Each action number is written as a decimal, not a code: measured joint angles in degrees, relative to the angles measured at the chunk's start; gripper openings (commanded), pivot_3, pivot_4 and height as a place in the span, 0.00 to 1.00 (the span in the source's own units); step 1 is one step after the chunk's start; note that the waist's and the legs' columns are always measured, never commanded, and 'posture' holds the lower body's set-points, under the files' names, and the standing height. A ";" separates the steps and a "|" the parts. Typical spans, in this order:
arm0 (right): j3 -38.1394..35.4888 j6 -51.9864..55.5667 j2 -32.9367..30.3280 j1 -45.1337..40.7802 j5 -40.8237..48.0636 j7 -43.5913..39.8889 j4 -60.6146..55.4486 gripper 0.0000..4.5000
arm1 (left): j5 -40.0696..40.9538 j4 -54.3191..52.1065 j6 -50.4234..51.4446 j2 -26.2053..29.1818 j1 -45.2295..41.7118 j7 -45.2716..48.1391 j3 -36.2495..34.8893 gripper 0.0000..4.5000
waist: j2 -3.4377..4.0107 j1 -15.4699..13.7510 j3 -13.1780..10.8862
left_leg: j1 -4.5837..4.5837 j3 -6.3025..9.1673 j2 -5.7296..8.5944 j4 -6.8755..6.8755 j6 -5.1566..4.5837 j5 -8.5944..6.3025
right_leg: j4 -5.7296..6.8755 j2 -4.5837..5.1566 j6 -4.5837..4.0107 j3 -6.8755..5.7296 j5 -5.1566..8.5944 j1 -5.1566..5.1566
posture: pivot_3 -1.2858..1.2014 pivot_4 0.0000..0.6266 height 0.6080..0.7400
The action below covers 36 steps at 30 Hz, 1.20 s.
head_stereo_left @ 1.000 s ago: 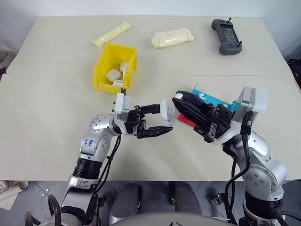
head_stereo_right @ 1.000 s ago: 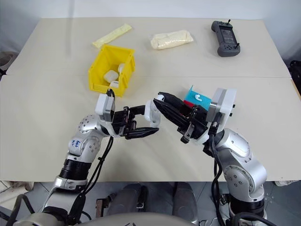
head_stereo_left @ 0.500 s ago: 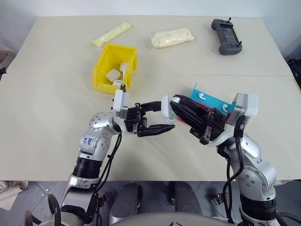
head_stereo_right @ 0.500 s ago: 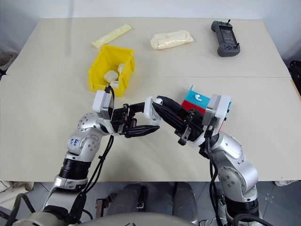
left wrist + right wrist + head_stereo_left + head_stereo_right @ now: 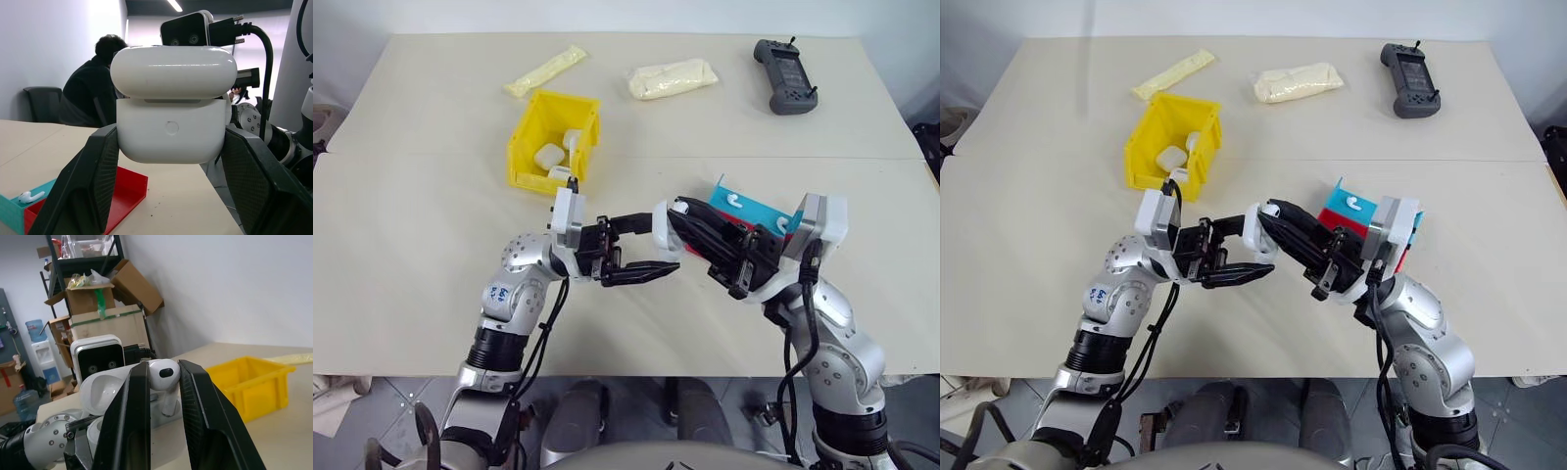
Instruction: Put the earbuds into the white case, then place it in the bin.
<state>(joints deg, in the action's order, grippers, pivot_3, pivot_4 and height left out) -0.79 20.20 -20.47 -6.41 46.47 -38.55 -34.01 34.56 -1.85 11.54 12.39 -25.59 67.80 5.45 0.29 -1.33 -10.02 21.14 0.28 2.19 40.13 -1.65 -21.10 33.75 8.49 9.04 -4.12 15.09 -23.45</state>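
Note:
My left gripper is shut on the white case, holding it above the table with its lid flipped open. From the back, the case sits squeezed between the two black fingers. My right gripper is shut on one of the earbuds, its stem pointing down at the open case. Another earbud lies on the blue part of the tray. The yellow bin stands on the table beyond my left arm, with several white cases inside.
The red and blue tray lies under my right arm. Two pale yellow packets and a black controller lie at the far side. A seated person is behind the table. Shelves with cardboard boxes stand beyond.
My right forearm has swung inward and a little lower, while its fingertips with the earbud stay at the case. The left gripper and case hold still.

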 measured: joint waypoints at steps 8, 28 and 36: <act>-1.93 3.97 -6.14 -1.89 4.52 -1.15 0.03 0.10 | -0.56 0.29 -0.73 -0.81 -0.06 0.57 0.47 0.62 | 0.00 0.00 0.00 | 0.00 0.00 -0.02 0.00 0.00 0.00 | -0.02 0.00 0.00 0.00 0.00 0.00 | 0.52 0.24 1.00; -7.79 10.52 -14.75 -1.73 10.03 -2.89 0.20 0.99 | -0.81 2.55 -4.93 -2.70 -1.85 0.49 -1.50 0.62 | -0.01 -0.21 -0.01 | 0.05 0.01 0.00 0.00 -0.02 0.01 | -0.06 0.03 0.00 -0.02 0.00 0.01 | 0.52 0.24 1.00; -24.96 2.62 -22.09 20.72 -0.18 -12.49 1.82 0.99 | -1.08 3.11 -6.94 0.68 0.51 3.09 -2.27 0.62 | -0.03 -0.39 -0.01 | -0.01 -0.06 0.01 0.00 -0.08 0.01 | -0.09 0.03 0.01 -0.05 0.00 0.12 | 0.52 0.24 1.00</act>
<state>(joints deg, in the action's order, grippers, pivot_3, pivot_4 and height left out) -25.75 22.82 -42.56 14.32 46.29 -51.04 -32.19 33.48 1.26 4.60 13.07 -25.08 70.89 3.18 0.26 -1.72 -10.03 21.14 0.22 2.19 40.13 -1.73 -21.09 33.66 8.52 9.05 -4.17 15.09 -23.34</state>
